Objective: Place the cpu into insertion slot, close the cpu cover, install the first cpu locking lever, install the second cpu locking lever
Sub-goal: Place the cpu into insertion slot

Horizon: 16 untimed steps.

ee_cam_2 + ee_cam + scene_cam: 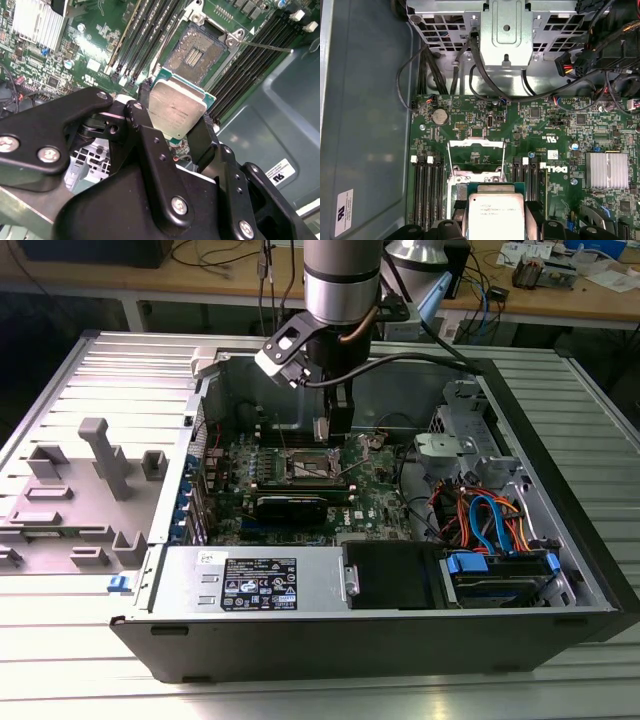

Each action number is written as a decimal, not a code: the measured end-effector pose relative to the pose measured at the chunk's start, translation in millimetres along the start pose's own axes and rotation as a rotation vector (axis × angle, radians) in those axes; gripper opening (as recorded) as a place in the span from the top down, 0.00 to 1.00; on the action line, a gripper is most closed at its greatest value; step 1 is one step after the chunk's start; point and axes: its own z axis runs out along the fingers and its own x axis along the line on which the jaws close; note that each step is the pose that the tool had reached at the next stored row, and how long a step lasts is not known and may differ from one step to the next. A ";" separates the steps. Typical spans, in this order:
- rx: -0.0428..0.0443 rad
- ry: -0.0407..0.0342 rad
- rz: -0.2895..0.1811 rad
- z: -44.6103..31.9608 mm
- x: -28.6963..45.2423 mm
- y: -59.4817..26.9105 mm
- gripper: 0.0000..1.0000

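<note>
My gripper (175, 109) is shut on the cpu (177, 106), a flat square chip with a silvery top and a green rim, held by two opposite edges between black fingers (142, 117). The chip hangs tilted a little above the open insertion slot (194, 50) on the green motherboard. In the first wrist view the cpu (494, 212) sits in my gripper (494, 216), and the cpu cover (477, 144) stands raised beyond the socket. A thin metal locking lever (265, 47) sticks out beside the socket. In the exterior view my gripper (333, 428) hovers over the socket (310, 468) inside the computer case.
Black memory slots (427, 192) flank the socket on both sides. A finned heatsink (606, 171) and a metal drive cage (506, 35) with cables stand nearby. The case wall (365, 125) is close. A power supply (255, 582) and coloured cables (485, 515) fill the front.
</note>
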 end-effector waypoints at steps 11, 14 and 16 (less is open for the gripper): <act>-0.0032 -0.0091 0.006 7.9 3.8 -9.8 0.46; -0.0035 -0.0073 0.005 12.3 4.1 -10.1 0.46; -0.0033 -0.0070 0.006 14.0 4.8 -10.3 0.46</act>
